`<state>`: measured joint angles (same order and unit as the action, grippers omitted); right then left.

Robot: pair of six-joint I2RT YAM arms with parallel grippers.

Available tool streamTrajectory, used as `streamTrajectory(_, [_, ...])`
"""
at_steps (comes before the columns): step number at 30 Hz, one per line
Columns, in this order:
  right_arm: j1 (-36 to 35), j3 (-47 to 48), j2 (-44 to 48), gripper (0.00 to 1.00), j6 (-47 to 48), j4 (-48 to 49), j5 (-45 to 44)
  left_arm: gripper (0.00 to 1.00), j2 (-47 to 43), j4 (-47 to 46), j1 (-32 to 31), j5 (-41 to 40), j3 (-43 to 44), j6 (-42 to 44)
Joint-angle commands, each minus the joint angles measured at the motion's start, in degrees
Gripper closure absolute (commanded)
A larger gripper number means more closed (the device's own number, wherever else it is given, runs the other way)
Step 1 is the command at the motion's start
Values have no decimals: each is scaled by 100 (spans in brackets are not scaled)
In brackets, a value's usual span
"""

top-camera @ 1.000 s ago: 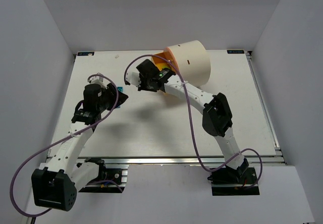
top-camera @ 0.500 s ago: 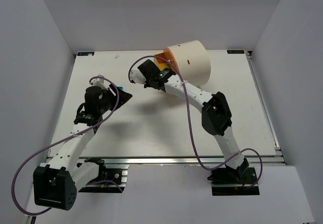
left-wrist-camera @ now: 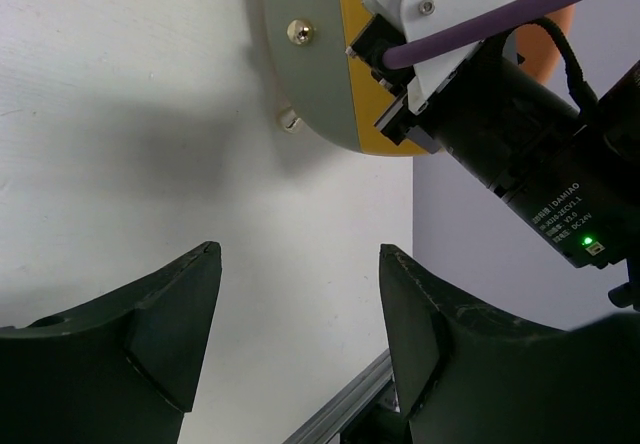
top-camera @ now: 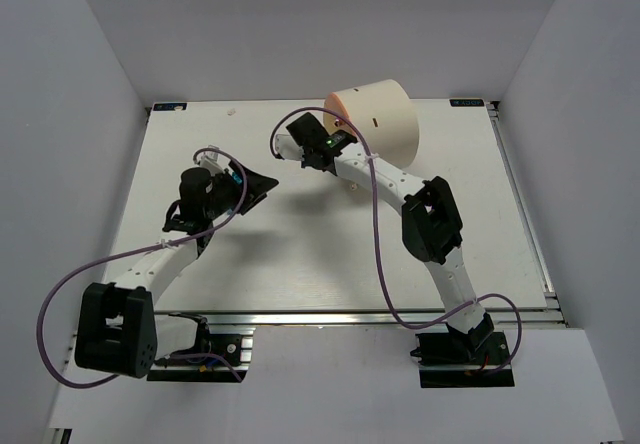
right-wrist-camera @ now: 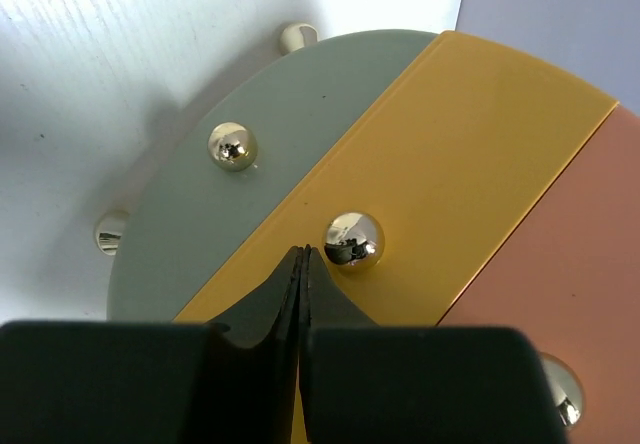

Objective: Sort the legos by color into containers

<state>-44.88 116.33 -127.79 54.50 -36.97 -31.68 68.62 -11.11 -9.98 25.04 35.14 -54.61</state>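
The cream-white drum [top-camera: 375, 119] lies on its side at the back of the table. Its end face shows in the right wrist view as grey-green [right-wrist-camera: 220, 224], yellow [right-wrist-camera: 450, 154] and salmon [right-wrist-camera: 570, 264] bands with brass knobs. My right gripper [right-wrist-camera: 302, 254] is shut and empty, its tips against the yellow band just left of the middle knob [right-wrist-camera: 353, 238]; it also shows in the top view [top-camera: 328, 136]. My left gripper [left-wrist-camera: 300, 254] is open and empty over bare table, left of the drum [left-wrist-camera: 305, 64]; it also shows in the top view [top-camera: 262, 184]. No lego bricks show clearly.
A small teal-blue bit [top-camera: 233, 177] shows beside the left wrist; I cannot tell whether it is a brick. The right arm's wrist and purple cable [left-wrist-camera: 500, 154] sit in front of the drum face. Grey walls close in three sides; an aluminium rail [top-camera: 350, 316] runs along the near edge.
My right gripper has moved right onto the drum's end face. My left arm has swung its open gripper right, toward the drum.
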Motion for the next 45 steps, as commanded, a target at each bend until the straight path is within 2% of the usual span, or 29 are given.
streamTrajectory(1, [102,-67,17,100,140,129,-303,26,81,-566,-31,247,90,-181])
streamTrajectory(6, [173,-67,43,100,166,76,-277,26,494,-1146,-31,440,-33,-515])
streamTrajectory(8, [190,116,104,100,114,-133,11,26,784,-1533,-31,484,-86,-708])
streamTrajectory(13, [155,662,447,100,-422,-793,1380,30,1731,-2456,-83,660,-16,-1086])
streamTrajectory(16, [173,663,833,100,-659,-917,1996,37,2207,-3027,-83,774,151,-1376])
streamTrajectory(20, [225,444,1500,100,-1046,-873,2613,43,3102,-3388,-198,827,634,-1684])
streamTrajectory(26, [436,-285,2547,100,-1907,-408,3703,43,4315,-3634,-575,801,1803,-2009])
streamTrajectory(27, [471,-461,2713,91,-2030,-286,3948,43,4483,-3687,-628,784,1934,-2088])
streamTrajectory(28, [567,-863,3011,63,-2144,11,4055,42,4633,-3757,-707,775,2197,-2245])
streamTrajectory(29, [638,-1084,3171,48,-2311,154,4178,42,4782,-3836,-760,757,2304,-2317])
streamTrajectory(31, [788,-1524,3652,28,-2470,487,4486,42,5134,-3898,-838,687,2576,-2501])
streamTrajectory(32, [840,-1900,3795,27,-2558,785,4591,42,5231,-3898,-917,600,2673,-2537])
streamTrajectory(36, [1139,-2492,4375,32,-2734,1262,5144,42,5609,-3925,-1041,415,2999,-2660])
streamTrajectory(37, [1174,-2588,4559,40,-2760,1332,5233,42,5723,-3925,-1094,371,3060,-2686])
streamTrajectory(40, [1332,-2923,4832,55,-2787,1570,5497,42,5908,-3907,-1147,265,3324,-2704])
streamTrajectory(45, [1474,-3283,5096,58,-2874,1711,5708,42,6110,-3969,-1261,54,3623,-2730])
